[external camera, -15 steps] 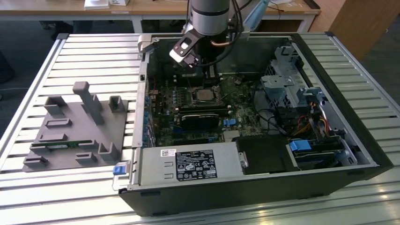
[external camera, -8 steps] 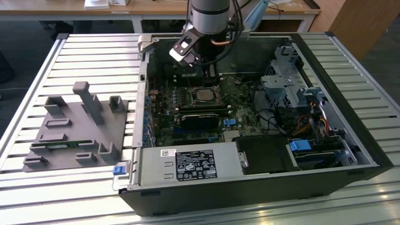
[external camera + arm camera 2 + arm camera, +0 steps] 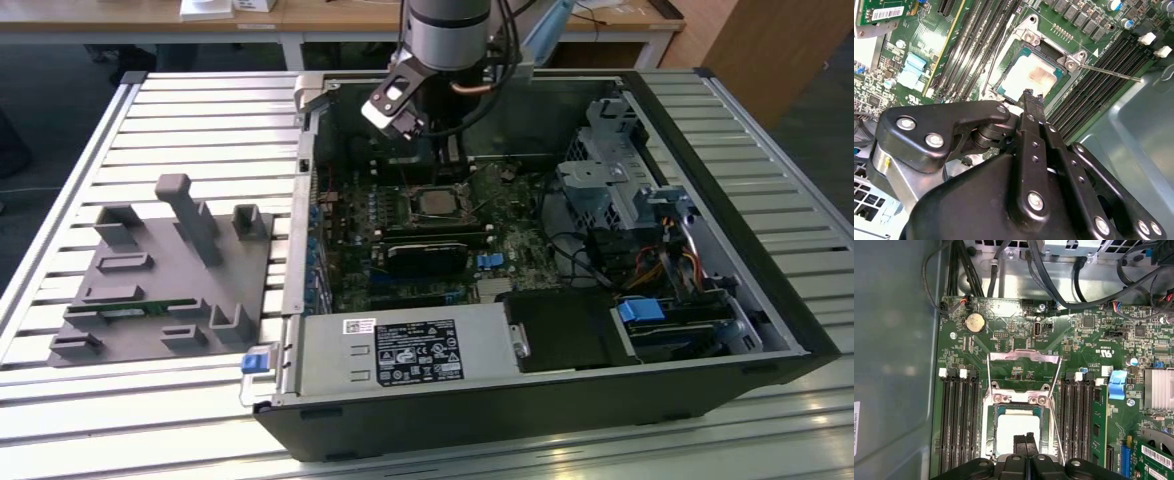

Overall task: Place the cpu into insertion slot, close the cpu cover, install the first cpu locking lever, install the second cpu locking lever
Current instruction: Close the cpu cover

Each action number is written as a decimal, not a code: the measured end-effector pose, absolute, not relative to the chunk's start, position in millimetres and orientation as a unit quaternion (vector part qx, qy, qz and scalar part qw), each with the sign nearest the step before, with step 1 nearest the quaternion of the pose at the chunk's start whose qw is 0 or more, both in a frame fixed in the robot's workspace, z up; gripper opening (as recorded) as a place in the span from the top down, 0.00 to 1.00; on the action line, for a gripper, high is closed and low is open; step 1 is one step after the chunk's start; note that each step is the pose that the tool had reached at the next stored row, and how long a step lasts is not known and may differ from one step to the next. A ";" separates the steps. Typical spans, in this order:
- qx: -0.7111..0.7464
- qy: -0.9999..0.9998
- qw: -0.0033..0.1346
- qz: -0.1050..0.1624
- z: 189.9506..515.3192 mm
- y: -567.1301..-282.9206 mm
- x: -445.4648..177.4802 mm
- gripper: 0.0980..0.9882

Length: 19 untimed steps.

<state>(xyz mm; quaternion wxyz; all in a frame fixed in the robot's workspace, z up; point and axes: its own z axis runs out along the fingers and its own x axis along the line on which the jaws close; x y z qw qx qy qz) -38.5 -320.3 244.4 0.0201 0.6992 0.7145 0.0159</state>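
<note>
cpu (image 3: 1006, 422) already sits in socket (image 3: 988, 432), just under gripper (image 3: 1025, 439). Gripper is clenched on nothing. Cover (image 3: 1024, 356) looks flipped open and levers (image 3: 1109, 73) unlatched. Likely the cover-closing step, which calls for a push on its free edge, clear of cpu.

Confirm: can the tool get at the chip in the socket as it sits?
Likely yes. The tool hangs right over the chip, the cover looks swung back off the socket, and nothing crosses between them.
</note>
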 end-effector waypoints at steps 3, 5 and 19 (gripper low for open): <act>0.699 0.714 0.020 0.016 245.8 -320.3 -38.5 0.99; 0.699 0.714 0.020 0.016 246.6 -320.3 -38.5 0.99; 0.699 0.714 0.020 0.016 251.7 -320.3 -38.5 0.99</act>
